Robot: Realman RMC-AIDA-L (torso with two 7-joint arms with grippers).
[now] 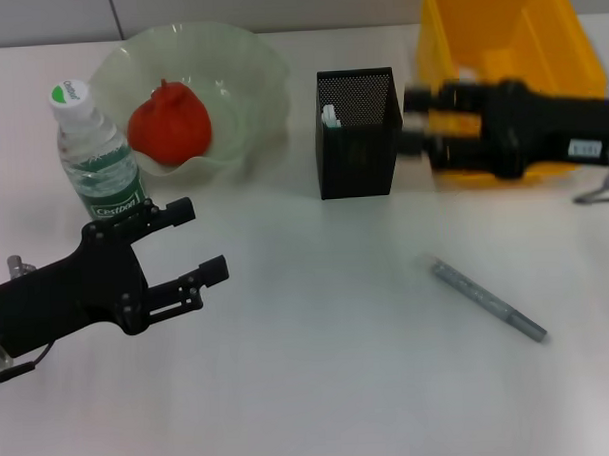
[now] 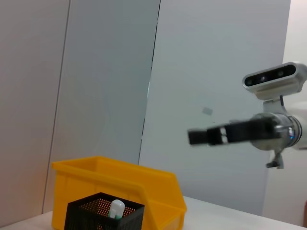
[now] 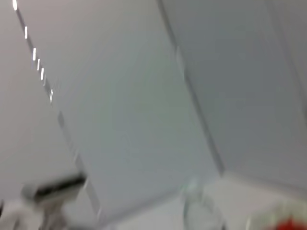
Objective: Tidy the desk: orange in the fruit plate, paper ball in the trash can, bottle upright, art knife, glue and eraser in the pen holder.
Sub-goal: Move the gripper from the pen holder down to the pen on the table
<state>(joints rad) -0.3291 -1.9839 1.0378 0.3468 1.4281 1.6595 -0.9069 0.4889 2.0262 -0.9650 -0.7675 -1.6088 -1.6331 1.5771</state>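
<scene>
The art knife (image 1: 488, 301), a slim grey stick, lies flat on the white desk (image 1: 320, 388), in front of the pen holder (image 1: 356, 132) and apart from it. A white-tipped item stands inside the pen holder. The orange (image 1: 170, 122) sits in the fruit plate (image 1: 249, 80), and the bottle (image 1: 95, 155) stands upright just beside it. The right claw (image 1: 413, 124) hovers between the pen holder and the trash can (image 1: 508, 31); it is open. The left claw (image 1: 200, 242) hangs wide and empty near the bottle.
</scene>
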